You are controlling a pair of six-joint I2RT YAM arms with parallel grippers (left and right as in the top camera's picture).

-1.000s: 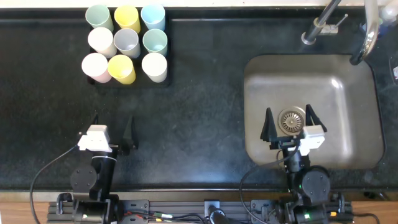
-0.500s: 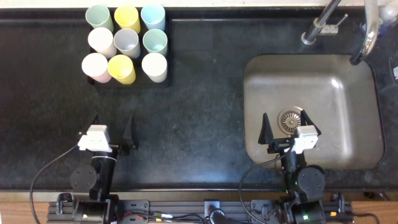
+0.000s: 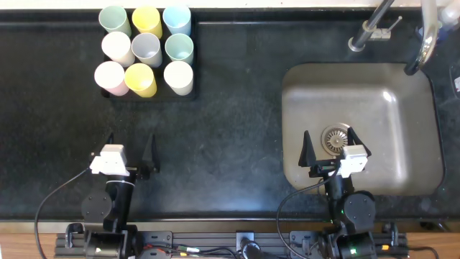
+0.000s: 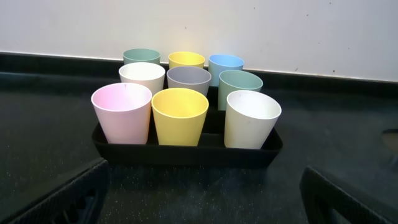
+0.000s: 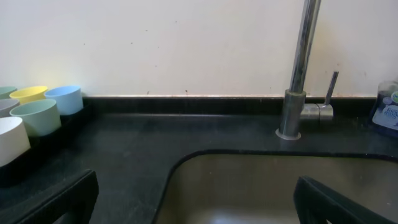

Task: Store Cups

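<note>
Cups (image 3: 146,50): nine, upright with mouths up, set three by three in a black tray (image 4: 186,154) at the far left of the dark counter (image 3: 237,129).

- From the left gripper (image 3: 130,140) the block is noted at about 12 o'clock in the top view, with bare counter between. In the left wrist view it is seen squarely ahead, the pink, yellow and cream front row nearest.
- From the right gripper (image 3: 331,137) the cups lie at about 10 o'clock, well apart. The left arm is judged the nearer.
- Left arm: folded back close to its base, gripper aimed toward 12 o'clock, fingers spread wide, nothing held.
- Right arm: likewise folded, gripper hung over the near part of the sink (image 3: 402,108), fingers apart and empty.
</note>
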